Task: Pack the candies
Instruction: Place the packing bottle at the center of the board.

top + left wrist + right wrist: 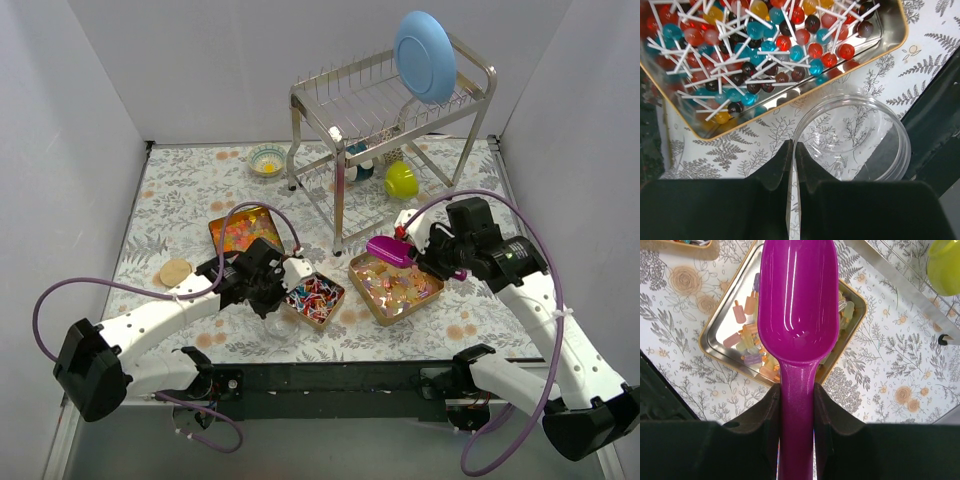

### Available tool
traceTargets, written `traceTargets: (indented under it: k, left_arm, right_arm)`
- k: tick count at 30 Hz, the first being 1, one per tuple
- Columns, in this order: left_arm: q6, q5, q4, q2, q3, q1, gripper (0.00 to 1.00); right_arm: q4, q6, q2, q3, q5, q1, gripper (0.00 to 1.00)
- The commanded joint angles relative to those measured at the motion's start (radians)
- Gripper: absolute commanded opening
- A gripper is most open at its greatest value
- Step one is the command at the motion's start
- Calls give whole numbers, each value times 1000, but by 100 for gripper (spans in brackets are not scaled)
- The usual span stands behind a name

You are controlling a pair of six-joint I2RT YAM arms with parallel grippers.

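Three gold tins hold the candies: orange gummy pieces (pixel 240 230) at the left, red-blue lollipop-like sweets with white sticks (pixel 315 297) (pixel 755 55) in the middle, pale yellow-pink pieces (pixel 400 290) (pixel 747 332) at the right. My left gripper (pixel 268 300) (pixel 792 150) is shut on the rim of a clear round container (pixel 276 326) (pixel 855 137), which is empty and stands just in front of the middle tin. My right gripper (pixel 432 258) (pixel 796 395) is shut on the handle of a magenta scoop (pixel 389 250) (pixel 797 300). The scoop's bowl is empty and hovers over the right tin.
A metal dish rack (pixel 385 110) stands at the back with a blue plate (pixel 425 55) on top and a green cup (pixel 401 180) under it. A small bowl (pixel 266 159) sits at the back left. A tan round disc (pixel 175 271) lies at the left.
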Motion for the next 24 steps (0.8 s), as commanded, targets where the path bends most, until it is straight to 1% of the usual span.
traceTargets:
  k: [1, 4, 6, 7, 8, 9, 11, 12, 14, 15, 18, 19, 20, 21, 22, 24]
  left_arm:
    - [-66, -25, 58, -12, -45, -4, 0]
    - [-89, -48, 71, -13, -57, -4, 0]
    - [-86, -43, 71, -12, -59, -4, 6]
    - [-87, -45, 69, -10, -56, -4, 11]
    - [-81, -27, 62, -7, -51, -4, 26]
    - [-80, -19, 40, -9, -34, -4, 33]
    - [-83, -7, 19, -18, -14, -2, 43]
    - [-83, -10, -6, -24, 15, -4, 49]
    - [-96, -23, -23, -45, 44, -2, 53]
    - [-109, -75, -12, -55, 59, -2, 55]
    - [-123, -143, 15, -46, 110, 13, 54]
    - [-133, -143, 14, -32, 134, 39, 49]
    - [-150, -143, 13, 6, 142, 56, 47]
    - [-181, -142, 13, 23, 148, 77, 45]
    - [-199, -143, 16, 45, 151, 128, 43]
    - [-230, -136, 23, 98, 159, 186, 42]
  right_arm:
    - [-41, -50, -20, 63, 27, -5, 1]
    - [-56, -54, -8, 89, 27, -5, 1]
    - [-60, -56, 1, 98, 24, -5, 1]
    - [-61, -56, 5, 98, 23, -5, 1]
    - [-61, -54, 8, 98, 18, -5, 1]
    - [-58, -56, 14, 101, 15, -5, 1]
    - [-58, -51, 20, 107, 9, -4, 1]
    - [-57, -51, 27, 110, 7, -5, 1]
    - [-55, -48, 32, 119, 7, -5, 1]
    - [-53, -48, 32, 121, 6, -5, 1]
    - [-46, -39, 37, 122, 3, -5, 1]
    - [-46, -39, 37, 121, 1, -4, 1]
    - [-41, -34, 35, 119, -2, -4, 1]
    - [-43, -31, 35, 119, -5, -5, 1]
    - [-41, -30, 37, 121, -5, -5, 1]
    - [-41, -27, 37, 122, -7, -4, 1]
